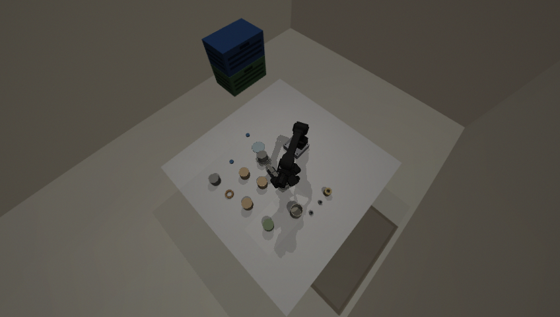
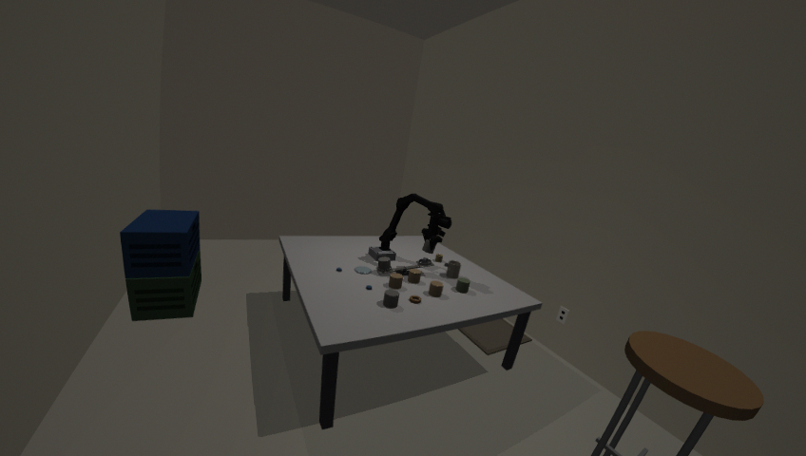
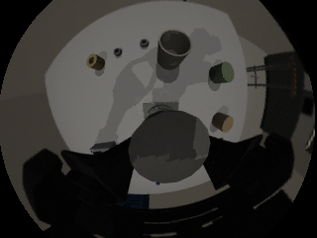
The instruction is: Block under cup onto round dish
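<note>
The grey cup [image 3: 166, 147] hangs mouth-down in the claw [image 3: 165, 159], clenched on its sides and raised well above the desk [image 2: 339, 316]. The round dish [image 1: 257, 147] lies toward the arm's base, beside the 2nd cup [image 1: 262, 157] on the balance. The block is not discernible: the claw and cup hide the spot beneath.

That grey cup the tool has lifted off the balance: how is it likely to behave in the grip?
The grey cup looks rigid, with the tool shut wide across its round wall, so it probably won't crush. That smooth curved wall may let it slip or twist. Set down on its side, it would likely roll. Its weight can't be judged.
</note>
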Robot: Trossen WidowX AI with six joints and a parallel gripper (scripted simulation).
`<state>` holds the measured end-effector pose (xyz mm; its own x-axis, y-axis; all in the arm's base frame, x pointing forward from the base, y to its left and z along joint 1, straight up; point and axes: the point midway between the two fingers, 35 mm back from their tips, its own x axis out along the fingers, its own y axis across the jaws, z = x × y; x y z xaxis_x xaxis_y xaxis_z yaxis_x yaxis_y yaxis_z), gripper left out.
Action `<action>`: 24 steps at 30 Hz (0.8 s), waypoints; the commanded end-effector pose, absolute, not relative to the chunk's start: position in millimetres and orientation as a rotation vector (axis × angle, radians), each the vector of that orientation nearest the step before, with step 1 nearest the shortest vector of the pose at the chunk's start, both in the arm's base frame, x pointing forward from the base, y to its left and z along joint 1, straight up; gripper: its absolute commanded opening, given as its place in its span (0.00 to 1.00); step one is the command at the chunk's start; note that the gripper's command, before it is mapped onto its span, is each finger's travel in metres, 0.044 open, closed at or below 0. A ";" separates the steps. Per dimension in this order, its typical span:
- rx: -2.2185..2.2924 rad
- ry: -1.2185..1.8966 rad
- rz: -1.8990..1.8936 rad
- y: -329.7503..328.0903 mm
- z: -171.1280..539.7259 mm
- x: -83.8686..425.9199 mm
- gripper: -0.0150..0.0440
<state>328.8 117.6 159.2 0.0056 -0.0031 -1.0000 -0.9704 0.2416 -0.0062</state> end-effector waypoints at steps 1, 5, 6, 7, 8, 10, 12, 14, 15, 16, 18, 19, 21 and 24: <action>-1.032 1.311 1.022 117.7 159.3 328.9 0.25; -1.032 1.311 1.022 117.7 159.3 328.9 0.25; -1.032 1.311 1.022 117.7 159.3 328.9 0.25; -1.032 1.311 1.022 117.7 159.3 328.9 0.25; -1.032 1.311 1.022 117.7 159.3 328.9 0.25; -1.032 1.311 1.022 117.7 159.3 328.9 0.25; -1.032 1.311 1.022 117.7 159.3 328.9 0.25; -1.032 1.311 1.022 117.7 159.3 328.9 0.25; -1.032 1.311 1.022 117.7 159.3 328.9 0.25; -1.032 1.311 1.022 117.7 159.3 328.9 0.25; -1.032 1.311 1.022 117.7 159.3 328.9 0.25; -1.032 1.311 1.022 117.7 159.3 328.9 0.25; -1.032 1.310 1.022 120.6 157.3 327.8 0.25; -1.032 1.308 1.022 133.1 148.9 322.5 0.25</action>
<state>328.3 123.0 155.4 0.0130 0.0003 -0.9999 -0.9687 0.2480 -0.0125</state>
